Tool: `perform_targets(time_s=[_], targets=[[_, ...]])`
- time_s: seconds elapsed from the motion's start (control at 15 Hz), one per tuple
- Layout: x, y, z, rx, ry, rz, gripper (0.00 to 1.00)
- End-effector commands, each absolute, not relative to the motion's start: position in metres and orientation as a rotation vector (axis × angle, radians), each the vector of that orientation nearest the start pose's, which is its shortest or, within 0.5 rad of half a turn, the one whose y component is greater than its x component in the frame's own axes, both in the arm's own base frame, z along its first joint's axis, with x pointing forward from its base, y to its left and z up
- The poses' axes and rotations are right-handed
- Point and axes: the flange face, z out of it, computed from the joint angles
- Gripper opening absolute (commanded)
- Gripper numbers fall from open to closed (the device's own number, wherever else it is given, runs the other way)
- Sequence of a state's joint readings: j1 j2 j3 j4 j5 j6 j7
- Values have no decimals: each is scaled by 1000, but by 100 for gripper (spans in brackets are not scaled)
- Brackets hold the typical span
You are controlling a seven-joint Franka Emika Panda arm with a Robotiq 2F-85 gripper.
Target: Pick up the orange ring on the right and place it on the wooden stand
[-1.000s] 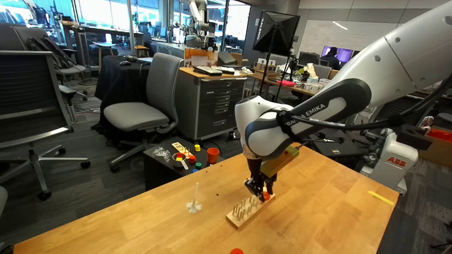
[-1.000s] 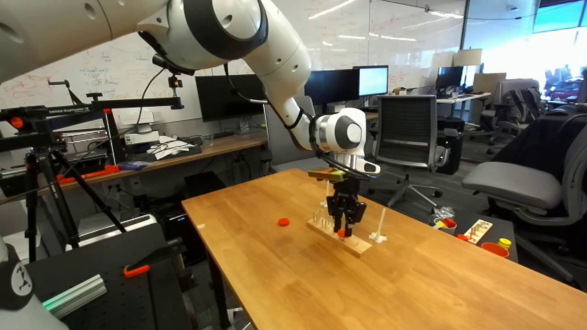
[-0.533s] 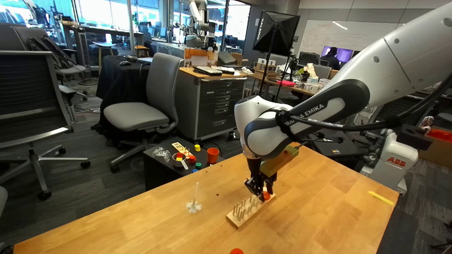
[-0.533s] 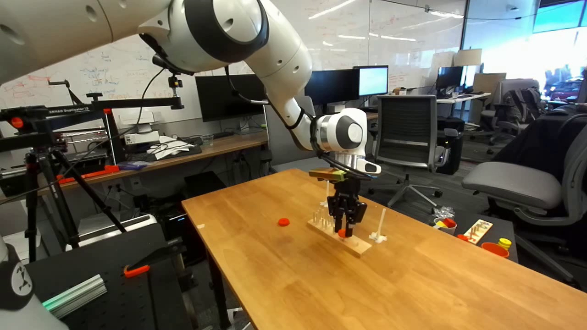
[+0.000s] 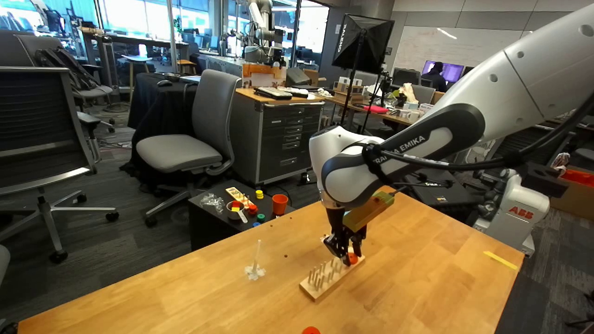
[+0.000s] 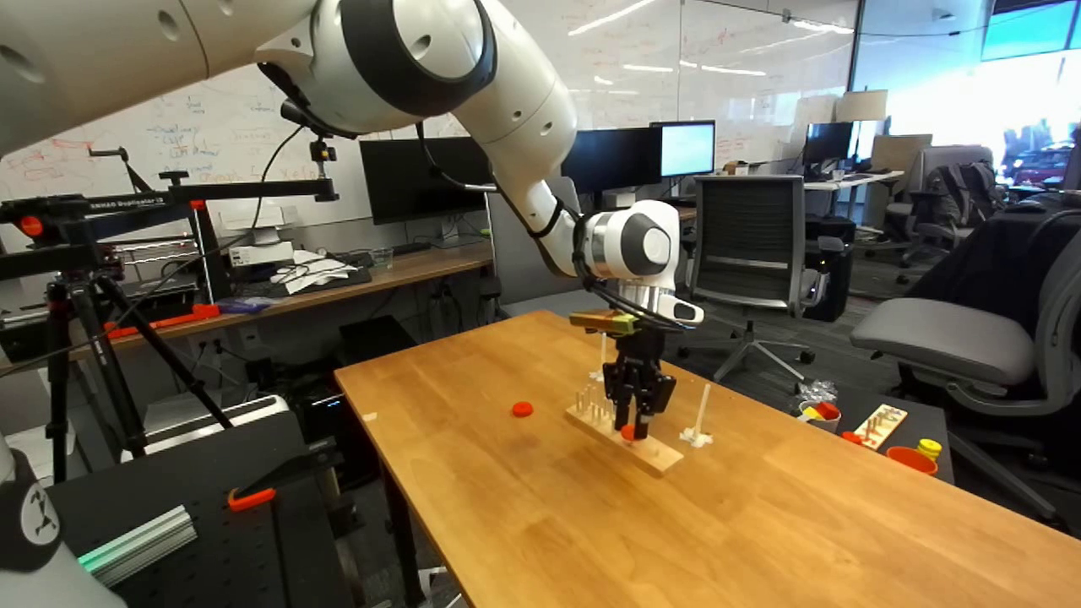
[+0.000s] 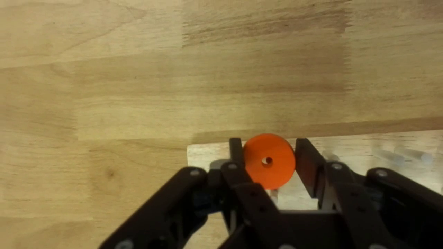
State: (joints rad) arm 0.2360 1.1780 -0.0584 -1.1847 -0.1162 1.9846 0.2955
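Streaky, honey-toned grain crosses the table (image 6: 760, 523); the wooden stand (image 5: 334, 279) is a paler oblong with slim pegs (image 7: 425, 157). In an exterior view an orange disc (image 6: 522, 409) lies whole between stand and table corner. The wrist view alone plainly shows the orange ring (image 7: 270, 173) smooth, round, pierced by a small hole. Black jaws pinch it over the stand's sparser end; whether it meets a peg is unclear.

Looks like smooth matt plastic on the orange ring (image 7: 273, 174), pale matt wood on the wooden stand (image 5: 338, 272), grained wood with a soft sheen on the table (image 6: 591, 523), matt black on the gripper (image 7: 269, 155), smooth semi-gloss white on the arm (image 5: 538, 69).
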Motion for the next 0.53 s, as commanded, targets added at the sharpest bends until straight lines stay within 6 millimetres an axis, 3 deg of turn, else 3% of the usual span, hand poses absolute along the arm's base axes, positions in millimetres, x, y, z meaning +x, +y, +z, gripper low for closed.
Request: perform_targets(time_s=[0.0, 0.47], targets=[[680, 116, 7, -3297, 90, 626, 17], [679, 112, 8, -3282, 115, 640, 17]])
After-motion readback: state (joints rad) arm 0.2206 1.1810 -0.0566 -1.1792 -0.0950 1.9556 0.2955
